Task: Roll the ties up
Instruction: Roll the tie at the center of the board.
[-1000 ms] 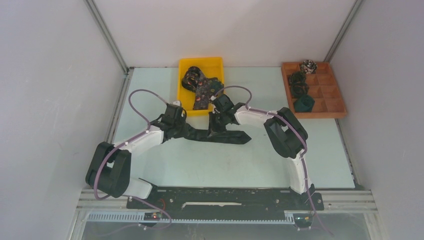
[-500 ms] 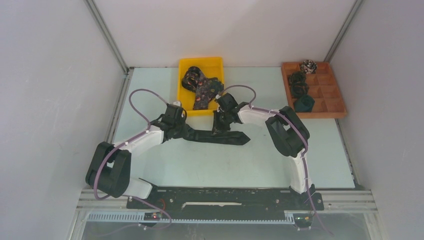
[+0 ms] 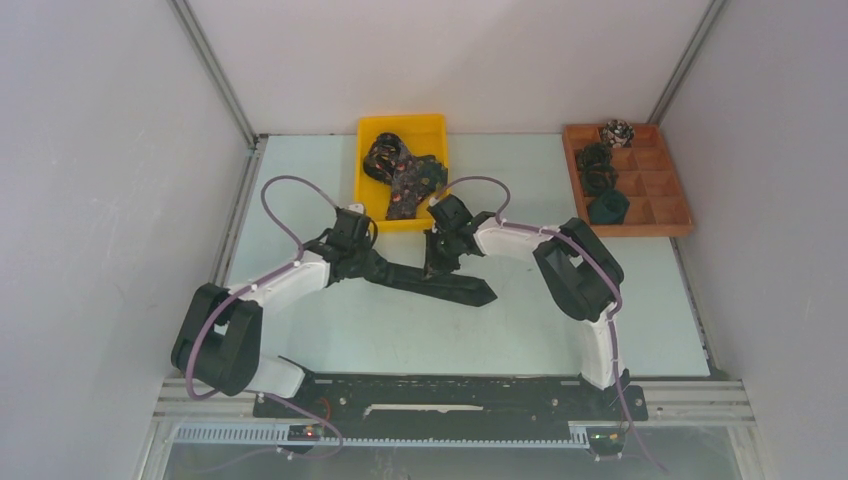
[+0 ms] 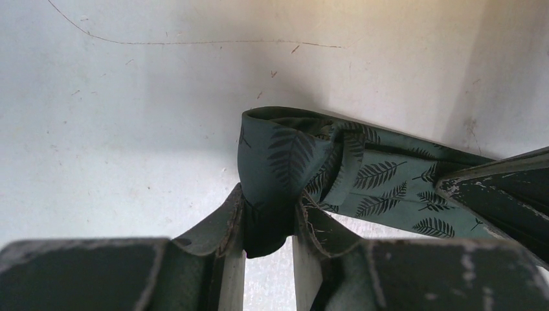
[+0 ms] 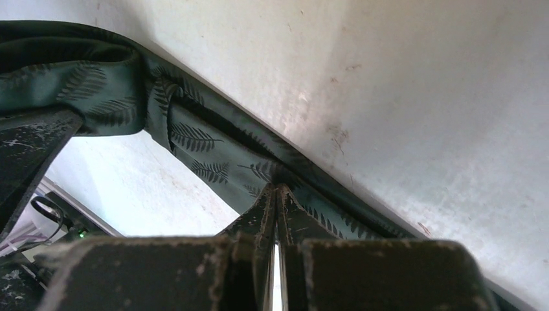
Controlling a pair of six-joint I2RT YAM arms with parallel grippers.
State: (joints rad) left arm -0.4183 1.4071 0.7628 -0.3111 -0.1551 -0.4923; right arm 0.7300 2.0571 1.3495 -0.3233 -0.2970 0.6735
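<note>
Since a second ago the tie [image 3: 440, 283] has swung. It lay nearly level across the middle of the top view and now slants toward the lower right, its pointed tip lower in the frame, and the right gripper [image 3: 437, 268] has shifted slightly down with it. The left gripper [image 3: 358, 255] clamps a folded wad at the tie's left end. The right gripper is shut empty, its tips pressing on top of the tie partway along. It has no hold there, so a pull could slip the smooth cloth out from under it. Its pressing could also drag the wad out or loosen the started fold. The fabric is dark green, printed with darker fern leaves, soft and creasing. The fingers are scuffed black, and the table [image 3: 560, 330] is pale and scratched.
</note>
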